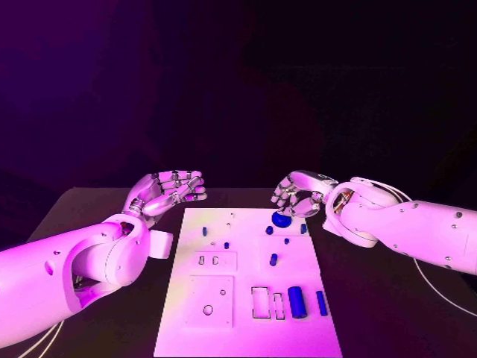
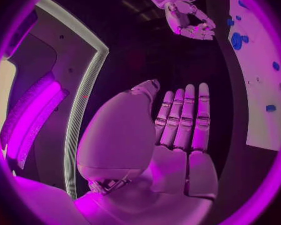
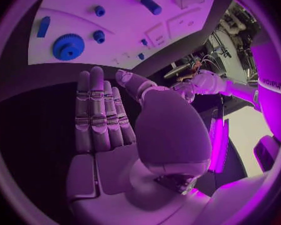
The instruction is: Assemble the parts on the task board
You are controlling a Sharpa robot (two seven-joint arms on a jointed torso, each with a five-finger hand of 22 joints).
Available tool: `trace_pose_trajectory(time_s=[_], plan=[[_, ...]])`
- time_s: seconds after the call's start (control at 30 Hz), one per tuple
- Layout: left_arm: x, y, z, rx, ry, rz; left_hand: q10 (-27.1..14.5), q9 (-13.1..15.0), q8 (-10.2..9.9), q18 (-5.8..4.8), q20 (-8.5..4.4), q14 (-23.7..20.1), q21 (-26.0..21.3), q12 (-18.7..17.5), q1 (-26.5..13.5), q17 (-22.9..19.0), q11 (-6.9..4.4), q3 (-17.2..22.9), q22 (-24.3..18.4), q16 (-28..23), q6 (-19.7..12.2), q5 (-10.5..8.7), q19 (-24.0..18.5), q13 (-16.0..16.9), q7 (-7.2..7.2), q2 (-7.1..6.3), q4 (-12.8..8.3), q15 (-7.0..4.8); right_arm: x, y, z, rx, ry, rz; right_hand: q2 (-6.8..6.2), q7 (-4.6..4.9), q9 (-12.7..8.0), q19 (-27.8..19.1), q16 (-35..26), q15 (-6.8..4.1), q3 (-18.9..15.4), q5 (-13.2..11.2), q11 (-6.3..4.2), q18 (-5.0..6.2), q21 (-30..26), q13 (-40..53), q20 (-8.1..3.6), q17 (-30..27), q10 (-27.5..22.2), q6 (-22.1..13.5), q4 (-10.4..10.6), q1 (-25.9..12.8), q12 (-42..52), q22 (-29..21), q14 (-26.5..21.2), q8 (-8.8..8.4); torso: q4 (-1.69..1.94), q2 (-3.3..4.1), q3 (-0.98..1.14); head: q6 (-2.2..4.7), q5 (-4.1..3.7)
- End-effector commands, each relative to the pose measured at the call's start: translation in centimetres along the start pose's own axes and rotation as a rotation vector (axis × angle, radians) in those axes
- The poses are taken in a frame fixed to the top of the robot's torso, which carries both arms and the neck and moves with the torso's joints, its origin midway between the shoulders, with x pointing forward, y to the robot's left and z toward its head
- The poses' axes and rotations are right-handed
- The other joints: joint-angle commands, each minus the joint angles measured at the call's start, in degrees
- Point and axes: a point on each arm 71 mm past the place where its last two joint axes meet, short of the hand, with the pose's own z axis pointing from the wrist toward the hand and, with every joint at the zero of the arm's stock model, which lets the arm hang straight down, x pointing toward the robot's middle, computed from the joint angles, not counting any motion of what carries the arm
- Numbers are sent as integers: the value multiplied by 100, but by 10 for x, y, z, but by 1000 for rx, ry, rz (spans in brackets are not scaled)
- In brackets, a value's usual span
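Nearest the head camera, at the lower middle of the frame, the white board point(image 1: 250, 298) lies on the dark desk point(image 1: 389, 313), with a thick blue peg point(image 1: 297, 300) and a slimmer blue pin point(image 1: 320, 302) resting near its bottom right corner. A blue gear point(image 1: 282, 219) sits at the board's upper right. Just above the gear hangs the right hand point(image 1: 296, 195), fingers apart and holding nothing. The left hand point(image 1: 170, 188) hovers off the board's upper left corner, fingers likewise spread and empty.
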Motion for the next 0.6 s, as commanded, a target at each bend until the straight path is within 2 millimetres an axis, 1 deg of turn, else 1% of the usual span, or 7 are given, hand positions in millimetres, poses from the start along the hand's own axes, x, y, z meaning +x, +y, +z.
trace_pose_trajectory(time_s=[0.03,0.2,0.27,0.3,0.33,0.43,0.6], plan=[[6,-5,-3,9,51,-8,21,9,13,73,0,-10,13,-45,-10,8,1,41,1,-8,17,-28,30,0,60,-64,-11,4,4,3,1,15,44,-179,-120,-61,30,154,544,-50,-82,14,-52,52,374,17,-108,421,-74,15,44,-51,-21,250,198,-72,38,120,-25,-7,-39],[9,-10,-7,6,62,-30,16,11,8,70,0,-48,11,-70,-10,17,7,57,-4,-36,8,-29,31,-5,64,-79,-14,13,5,6,2,18,51,-218,-176,-93,116,264,1755,-54,-168,-11,-64,56,903,77,-148,1251,-264,22,201,-82,-14,657,261,-174,64,198,-50,-9,-70],[10,-12,-8,3,63,-45,14,12,5,69,0,-59,10,-77,-13,20,10,60,-5,-44,4,-30,31,-6,66,-85,-13,16,6,7,3,21,59,-230,-201,-104,177,332,2856,-53,-240,-13,-55,60,1186,140,-152,2208,-348,25,288,-67,-13,893,386,-218,77,230,-59,-6,-84],[10,-13,-9,2,63,-50,11,12,3,69,1,-66,9,-84,-16,23,12,62,-7,-50,-1,-31,30,-7,68,-89,-12,18,6,7,3,22,63,-234,-189,-102,186,334,2970,-52,-243,-9,-62,56,1214,147,-148,2315,-363,32,301,-61,-16,919,396,-219,83,246,-62,-2,-87],[10,-14,-9,1,63,-53,9,12,0,68,1,-71,9,-89,-19,25,14,64,-8,-54,-4,-32,30,-8,70,-92,-11,20,7,7,4,23,66,-236,-203,-103,200,390,3459,-47,-287,-19,-68,57,1327,163,-151,2835,-413,20,326,-61,-18,1024,511,-236,88,260,-63,-6,-86],[10,-16,-11,0,64,-61,6,12,-2,67,2,-78,7,-96,-23,28,16,66,-9,-59,-9,-33,28,-9,72,-96,-9,23,9,9,5,24,80,-242,-190,-102,236,711,4187,-45,-338,-15,-62,-52,1961,211,-151,3629,-451,18,381,-31,-11,1837,643,-259,101,293,-65,-12,-90],[10,-18,-12,-1,65,-65,3,12,-5,66,4,-89,4,-105,-31,31,19,68,-12,-67,-15,-34,26,-10,75,-100,-6,26,13,10,6,28,105,-248,-181,-106,287,1034,4864,-42,-365,-6,-63,-178,2679,257,-139,4383,-481,15,458,13,23,2779,721,-290,118,333,-75,-15,-113]])
